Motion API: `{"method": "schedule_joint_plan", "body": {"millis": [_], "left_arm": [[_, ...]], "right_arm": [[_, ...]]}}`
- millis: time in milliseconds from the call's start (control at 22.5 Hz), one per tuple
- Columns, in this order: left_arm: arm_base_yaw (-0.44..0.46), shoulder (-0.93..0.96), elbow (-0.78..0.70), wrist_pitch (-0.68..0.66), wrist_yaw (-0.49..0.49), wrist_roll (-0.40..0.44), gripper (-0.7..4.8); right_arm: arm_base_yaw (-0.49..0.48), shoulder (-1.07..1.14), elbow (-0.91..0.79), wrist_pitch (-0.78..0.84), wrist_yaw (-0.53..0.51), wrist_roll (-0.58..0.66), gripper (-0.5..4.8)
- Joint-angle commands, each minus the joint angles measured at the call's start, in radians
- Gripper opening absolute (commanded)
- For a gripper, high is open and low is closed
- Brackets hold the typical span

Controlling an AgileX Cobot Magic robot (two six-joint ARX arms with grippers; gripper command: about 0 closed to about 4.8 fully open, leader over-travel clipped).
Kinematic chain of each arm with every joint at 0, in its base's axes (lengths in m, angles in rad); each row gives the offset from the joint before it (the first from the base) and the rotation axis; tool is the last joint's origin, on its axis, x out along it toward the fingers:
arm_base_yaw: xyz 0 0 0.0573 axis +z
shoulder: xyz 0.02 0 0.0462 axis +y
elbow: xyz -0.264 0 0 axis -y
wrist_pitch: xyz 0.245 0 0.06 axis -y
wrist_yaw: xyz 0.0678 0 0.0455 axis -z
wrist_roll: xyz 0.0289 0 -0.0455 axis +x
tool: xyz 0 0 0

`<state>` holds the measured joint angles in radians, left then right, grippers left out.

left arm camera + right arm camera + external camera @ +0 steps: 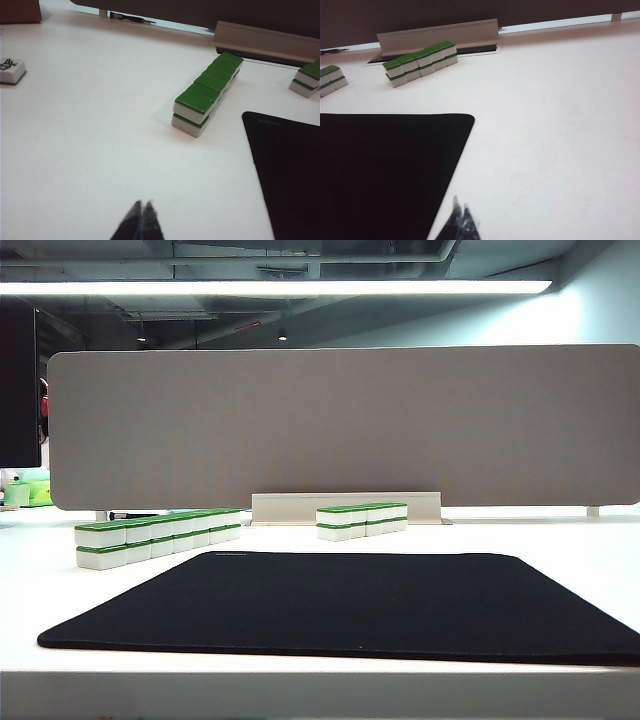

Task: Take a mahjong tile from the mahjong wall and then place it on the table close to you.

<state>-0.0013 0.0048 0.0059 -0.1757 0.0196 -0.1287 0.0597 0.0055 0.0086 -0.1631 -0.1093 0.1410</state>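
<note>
White surface (pixel 560 540) carries a big black mat (pixel 340 605) in front of a grey divider panel (pixel 340 425); behind the mat's left corner sits the mahjong wall (pixel 155 535), the longer row of green-topped tiles stacked two high, with a shorter row (pixel 362 520) well apart to its right. A lone face-up tile (pixel 11 71) lies far off to the wall's left. Left hand (pixel 141 206) hangs clenched and empty over bare surface short of the wall; right hand (pixel 460 209) clenched, empty, by the mat's right edge.
</note>
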Motion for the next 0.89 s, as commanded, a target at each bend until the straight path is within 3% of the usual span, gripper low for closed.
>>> {"method": "schedule_joint_plan", "body": {"millis": [44,890], "left_arm": [[0.003,0.000,0.004,-0.010,0.011,-0.029,-0.06],[0.003,0.000,0.035,-0.027,0.030,-0.040,-0.06]], "right_arm": [[0.001,-0.008,-0.003,0.019,-0.005,0.019,-0.01],[0.001,-0.008,0.002,0.020,0.003,0.050,-0.02]]}}
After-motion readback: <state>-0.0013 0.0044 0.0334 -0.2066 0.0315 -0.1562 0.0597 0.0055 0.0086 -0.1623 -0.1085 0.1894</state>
